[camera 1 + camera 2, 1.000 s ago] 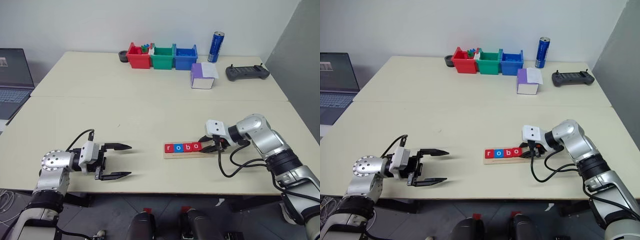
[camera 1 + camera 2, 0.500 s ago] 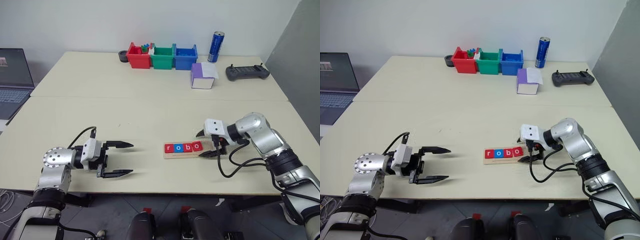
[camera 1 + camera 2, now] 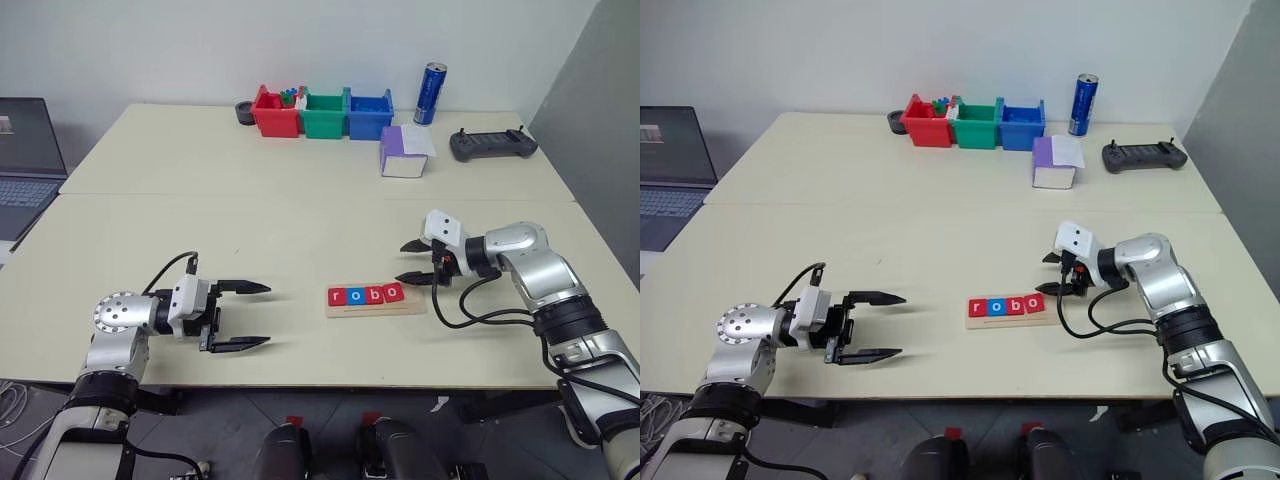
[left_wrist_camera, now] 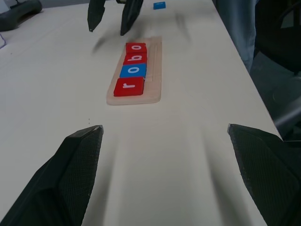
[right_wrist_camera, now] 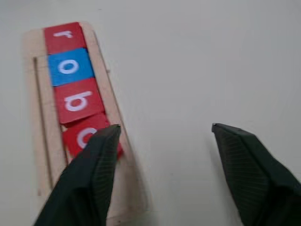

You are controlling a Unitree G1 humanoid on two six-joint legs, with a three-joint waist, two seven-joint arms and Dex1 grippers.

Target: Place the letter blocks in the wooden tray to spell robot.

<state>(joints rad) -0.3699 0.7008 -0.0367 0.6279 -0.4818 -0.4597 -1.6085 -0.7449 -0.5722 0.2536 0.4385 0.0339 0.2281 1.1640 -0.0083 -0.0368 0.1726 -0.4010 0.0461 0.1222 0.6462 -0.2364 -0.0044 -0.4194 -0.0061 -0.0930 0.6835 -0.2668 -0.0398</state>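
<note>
The wooden tray (image 3: pixel 412 302) lies near the table's front edge, right of centre. Several letter blocks sit in its groove and read r (image 3: pixel 337 296), o (image 3: pixel 355 296), b (image 3: pixel 374 295), o (image 3: pixel 393 293); they are red, blue, red, red. My right gripper (image 3: pixel 401 263) hovers open and empty just above and right of the tray's bare right end. My left gripper (image 3: pixel 266 314) stands open and empty to the left of the tray, pointing at it. A small blue tile (image 4: pixel 159 5) lies beyond the tray in the left wrist view; its letter cannot be read.
Red (image 3: pixel 275 112), green (image 3: pixel 324 114) and blue (image 3: pixel 369 114) bins stand at the back, with a blue can (image 3: pixel 431 94), a purple-and-white box (image 3: pixel 403 153) and a black controller (image 3: pixel 492 145) to their right. A laptop (image 3: pixel 25 160) sits at far left.
My right gripper has let go of the fourth block, which stays in the tray, then opened and drawn up and to the right. The left gripper has moved slightly toward the tray.
</note>
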